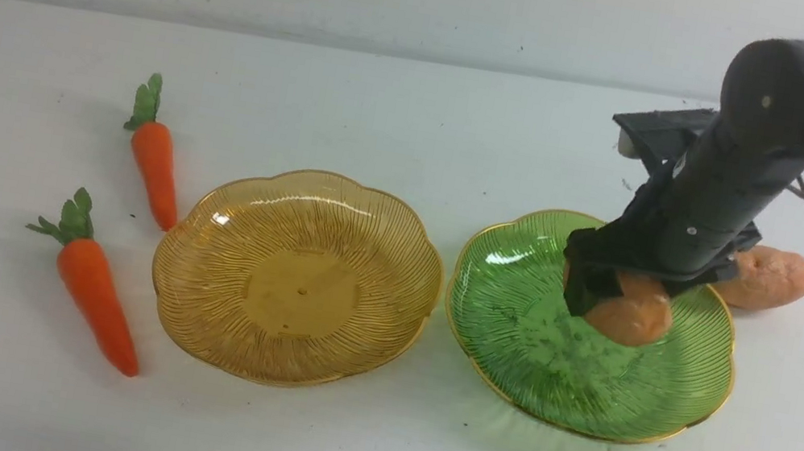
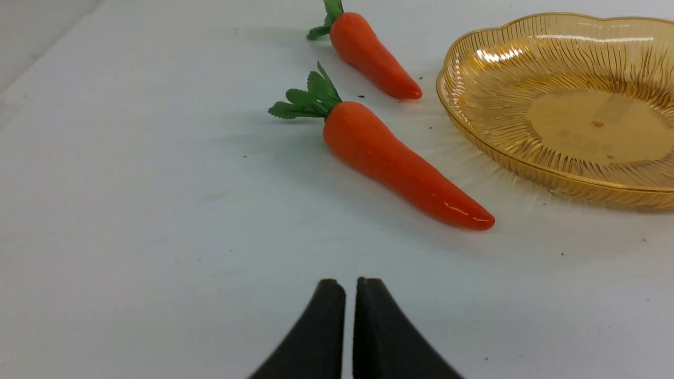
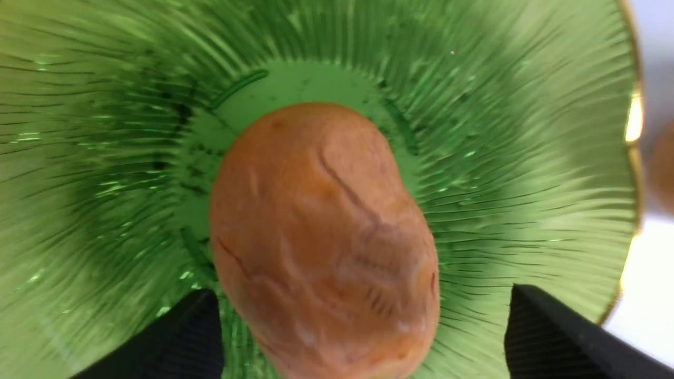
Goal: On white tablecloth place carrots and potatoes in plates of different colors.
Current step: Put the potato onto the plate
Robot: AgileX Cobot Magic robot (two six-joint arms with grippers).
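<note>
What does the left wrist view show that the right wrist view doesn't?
Left wrist only: near carrot, far carrot, amber plate, shut left gripper. Right wrist only: green plate, a potato in it, the right gripper open either side of it, a second potato past the rim. Both: the tablecloth.

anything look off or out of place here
Nothing is spilled, broken or tipped. The one oddity is what look like dark specks and smudges on the green plate, near the potato lying in it. The yellow plate looks clean by comparison.
</note>
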